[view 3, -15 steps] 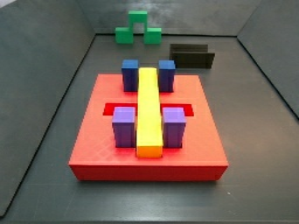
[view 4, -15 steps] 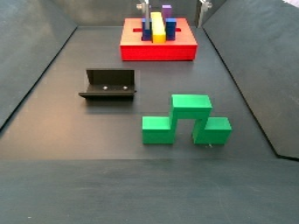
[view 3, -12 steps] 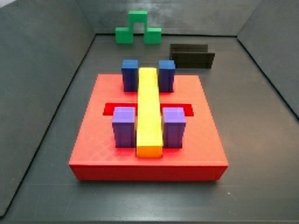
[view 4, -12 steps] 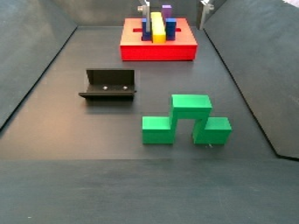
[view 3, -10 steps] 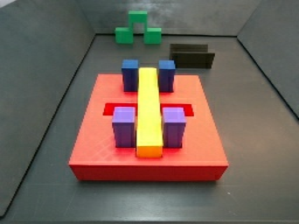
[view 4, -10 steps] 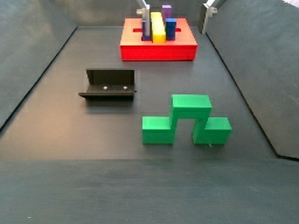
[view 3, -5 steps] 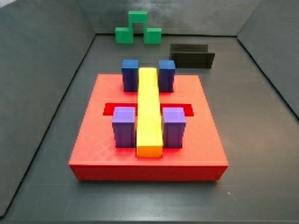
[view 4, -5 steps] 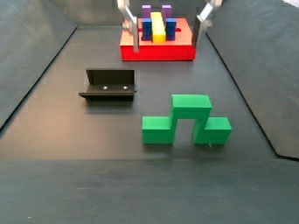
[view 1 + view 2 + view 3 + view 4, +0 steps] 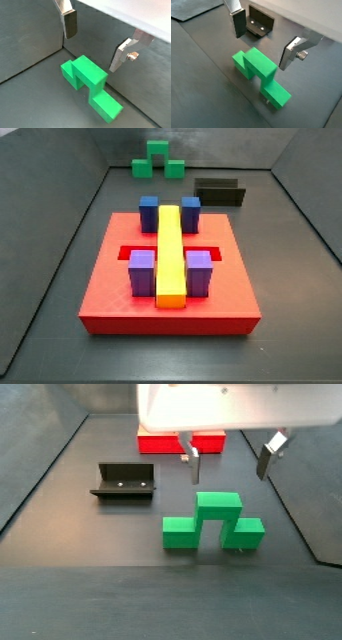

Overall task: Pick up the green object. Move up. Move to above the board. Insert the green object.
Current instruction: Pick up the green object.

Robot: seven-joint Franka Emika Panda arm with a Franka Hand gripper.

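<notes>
Dark grey desk [image 9: 80, 534] carries the green object [image 9: 211, 522] at lower centre, with the claw [image 9: 233, 461] spread wide and empty just above it.

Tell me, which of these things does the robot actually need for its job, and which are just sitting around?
Needed:
- green object, on the floor, not yet held
- board, the red slab with the slot
- end effector, open, above the green object

Just there:
- fixture, the dark bracket on the floor
- blue blocks, purple blocks and yellow bar, all on the board
</notes>
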